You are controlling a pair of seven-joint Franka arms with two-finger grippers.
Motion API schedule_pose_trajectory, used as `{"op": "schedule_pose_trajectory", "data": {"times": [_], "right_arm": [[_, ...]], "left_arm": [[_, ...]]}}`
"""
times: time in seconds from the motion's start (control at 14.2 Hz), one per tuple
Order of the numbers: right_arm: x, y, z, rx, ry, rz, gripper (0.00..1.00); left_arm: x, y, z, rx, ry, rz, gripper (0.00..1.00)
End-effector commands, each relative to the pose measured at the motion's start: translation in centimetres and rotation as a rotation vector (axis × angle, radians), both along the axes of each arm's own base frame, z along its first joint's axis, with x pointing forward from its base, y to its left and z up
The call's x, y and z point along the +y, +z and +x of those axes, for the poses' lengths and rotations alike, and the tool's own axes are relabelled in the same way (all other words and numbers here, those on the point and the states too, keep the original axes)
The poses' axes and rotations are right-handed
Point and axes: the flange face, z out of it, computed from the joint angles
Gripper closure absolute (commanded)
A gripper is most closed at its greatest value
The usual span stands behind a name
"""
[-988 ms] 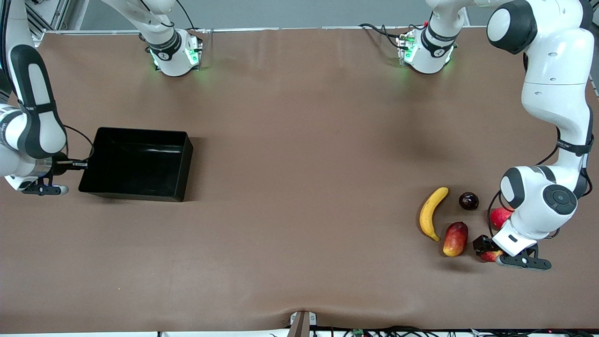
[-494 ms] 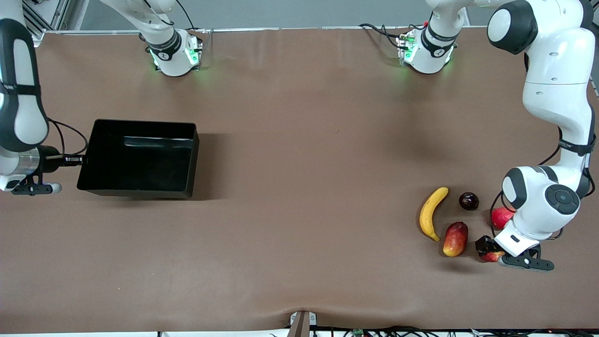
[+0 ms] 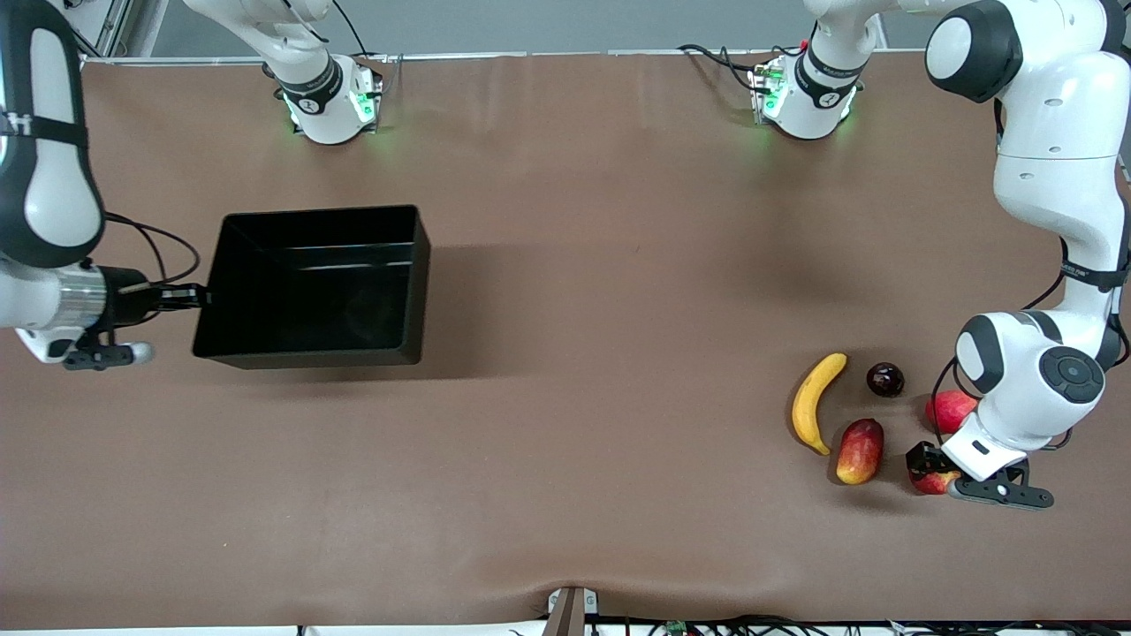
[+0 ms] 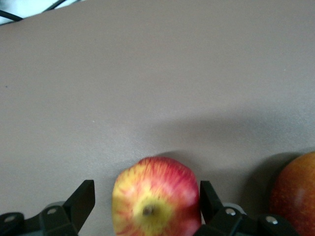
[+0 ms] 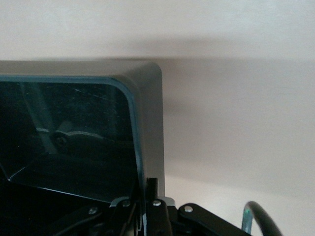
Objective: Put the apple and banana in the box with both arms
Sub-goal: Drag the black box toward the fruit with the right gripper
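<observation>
The black box (image 3: pixel 309 287) is held by its end wall in my right gripper (image 3: pixel 190 296), tilted a little above the table toward the right arm's end, and it is empty. In the right wrist view the gripper (image 5: pixel 147 189) pinches the box wall (image 5: pixel 147 123). My left gripper (image 3: pixel 928 473) is low at the table around the red, yellow-streaked apple (image 3: pixel 929 481). In the left wrist view the gripper (image 4: pixel 146 194) is open, with the apple (image 4: pixel 156 196) between its fingers (image 4: pixel 81 201) and a gap on one side. The yellow banana (image 3: pixel 813 402) lies on the table.
A red-and-yellow mango-like fruit (image 3: pixel 859 450) lies between the banana and the apple, and also shows in the left wrist view (image 4: pixel 298 191). A dark round fruit (image 3: pixel 884 379) and a pink-red round fruit (image 3: pixel 947 409) lie farther from the front camera than the apple.
My right gripper has lifted the box and carried it toward the middle of the table. My left gripper has shifted slightly around the apple, which stays on the table.
</observation>
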Motion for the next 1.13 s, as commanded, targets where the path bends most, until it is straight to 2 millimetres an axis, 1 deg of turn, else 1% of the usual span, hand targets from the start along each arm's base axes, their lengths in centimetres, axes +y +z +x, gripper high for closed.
{"op": "schedule_pose_trajectory", "data": {"times": [0.0,0.07,0.14,0.21,0.28,0.35,0.42,0.49,0.56,0.71,0.85,0.92,0.99,1.06], "right_arm": [[4.9,1.3,-0.2,-0.006,0.043,0.035,1.0],[7.5,1.4,-0.2,-0.003,0.038,0.059,1.0],[10.2,1.6,-0.2,0.005,0.0,0.056,1.0],[13.4,1.8,-0.1,0.004,-0.038,0.026,1.0],[17.0,1.9,-0.4,-0.002,-0.07,-0.005,1.0],[20.2,1.7,-0.6,-0.011,-0.105,-0.029,1.0],[22.7,1.5,-0.9,-0.023,-0.127,-0.044,1.0],[25.4,1.3,-1.4,-0.034,-0.136,-0.053,1.0],[27.7,0.5,-1.8,-0.034,-0.15,-0.066,1.0],[30.9,-1.3,-2.4,-0.044,-0.149,-0.079,1.0],[34.6,-3.7,-3.1,-0.061,-0.166,-0.096,1.0],[36.8,-5.1,-3.7,-0.075,-0.206,-0.106,1.0],[38.8,-5.9,-4.3,-0.089,-0.222,-0.109,1.0],[40.1,-7.3,-4.6,-0.097,-0.241,-0.114,1.0]], "left_arm": [[0.0,0.2,-0.3,0.006,-0.027,0.016,0.15],[0.0,0.2,-0.3,0.007,-0.036,0.018,0.23],[0.0,0.2,-0.3,0.009,-0.044,0.021,0.35],[0.0,0.3,-0.3,0.008,-0.049,0.023,0.5],[0.0,0.4,-0.3,0.008,-0.049,0.023,0.68],[0.0,0.5,-0.3,0.011,-0.058,0.028,0.92],[-0.3,1.1,-0.2,0.01,-0.091,0.037,1.0],[-0.9,1.5,-0.2,0.016,-0.12,0.037,1.0],[-1.9,2.6,0.0,0.011,-0.13,0.026,1.0],[-2.1,4.7,0.2,0.009,-0.133,0.031,1.0],[-2.3,7.6,0.2,0.013,-0.133,0.038,1.0],[-3.0,9.5,0.0,0.025,-0.134,0.033,1.0],[-4.0,11.8,-0.2,0.037,-0.14,0.028,1.0],[-4.6,14.3,-0.6,0.056,-0.138,0.031,1.0]]}}
